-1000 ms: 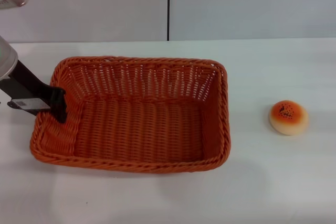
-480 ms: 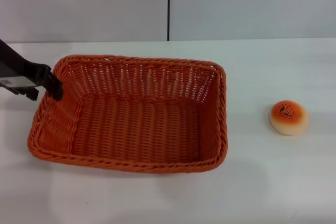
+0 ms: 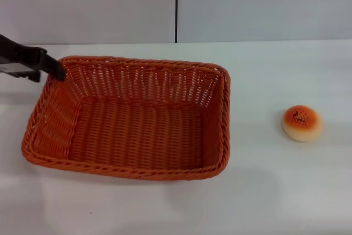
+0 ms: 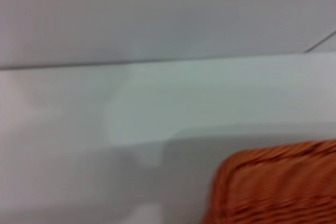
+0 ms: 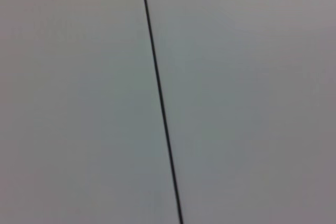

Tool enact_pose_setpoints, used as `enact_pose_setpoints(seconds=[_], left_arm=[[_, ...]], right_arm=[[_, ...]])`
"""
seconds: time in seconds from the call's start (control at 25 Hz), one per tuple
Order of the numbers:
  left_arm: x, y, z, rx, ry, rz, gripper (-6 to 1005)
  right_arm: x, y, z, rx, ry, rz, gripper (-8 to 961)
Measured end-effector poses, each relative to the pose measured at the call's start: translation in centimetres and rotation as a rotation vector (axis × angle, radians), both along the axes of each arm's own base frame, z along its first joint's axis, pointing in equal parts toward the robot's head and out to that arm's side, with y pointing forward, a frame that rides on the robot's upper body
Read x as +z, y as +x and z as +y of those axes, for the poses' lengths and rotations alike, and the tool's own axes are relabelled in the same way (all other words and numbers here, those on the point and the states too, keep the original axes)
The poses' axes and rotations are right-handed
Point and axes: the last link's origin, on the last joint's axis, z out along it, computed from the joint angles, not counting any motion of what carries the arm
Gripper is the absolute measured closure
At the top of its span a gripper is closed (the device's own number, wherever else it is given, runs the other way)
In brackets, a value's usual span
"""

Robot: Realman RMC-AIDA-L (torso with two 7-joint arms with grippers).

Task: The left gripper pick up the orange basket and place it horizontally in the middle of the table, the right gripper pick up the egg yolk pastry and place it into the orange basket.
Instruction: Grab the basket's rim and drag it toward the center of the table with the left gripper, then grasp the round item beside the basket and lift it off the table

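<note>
The orange basket [image 3: 127, 171] lies flat on the white table [image 3: 275, 196], left of centre, with its long side across the view and nothing inside it. My left gripper [image 3: 55, 71] reaches in from the left edge, and its black tip sits at the basket's far-left corner. I cannot make out a hold on the rim. The left wrist view shows one corner of the basket [image 4: 278, 182] against the table. The egg yolk pastry [image 3: 302, 123] rests on the table well to the right of the basket. The right gripper is out of view.
A pale wall with a dark vertical seam [image 3: 176, 6] rises behind the table's far edge. The right wrist view shows only that wall and the seam [image 5: 160, 103]. White tabletop lies between basket and pastry and along the near edge.
The left gripper has slid from the basket's left wall back to its far-left corner. The basket has shifted a little to the left and turned slightly. The pastry has stayed put.
</note>
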Motion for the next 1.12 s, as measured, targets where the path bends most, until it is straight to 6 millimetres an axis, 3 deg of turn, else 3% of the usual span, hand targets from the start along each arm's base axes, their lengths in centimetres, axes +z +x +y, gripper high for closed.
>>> enact_pose_setpoints(seconds=[0.04, 0.4, 0.52, 0.56, 0.88, 1.12], left_arm=[[-0.2, -0.1, -0.5, -0.043, 0.024, -0.100, 444], [1.8, -2.8, -2.3, -0.124, 0.153, -0.272, 445], [2.8, -6.7, -4.2, -0.350, 0.334, -0.345, 445], [2.8, -6.7, -4.2, -0.350, 0.334, -0.345, 446], [-0.3, -12.7, -6.8, -0.627, 0.546, -0.347, 446], [-1.5, -14.6, -7.7, -0.701, 0.701, -0.306, 447]], right_arm=[[-0.1, -0.2, 0.0, 0.006, -0.001, -0.001, 394], [0.3, -1.7, -0.9, 0.090, -0.045, 0.015, 394], [-0.2, -2.4, -0.8, 0.119, -0.096, -0.006, 394], [-0.4, -2.6, -0.8, 0.129, -0.121, 0.000, 394], [-1.5, -3.6, -0.4, 0.094, -0.450, -0.046, 394], [-1.0, -4.5, 0.1, -0.091, -0.768, -0.072, 394]])
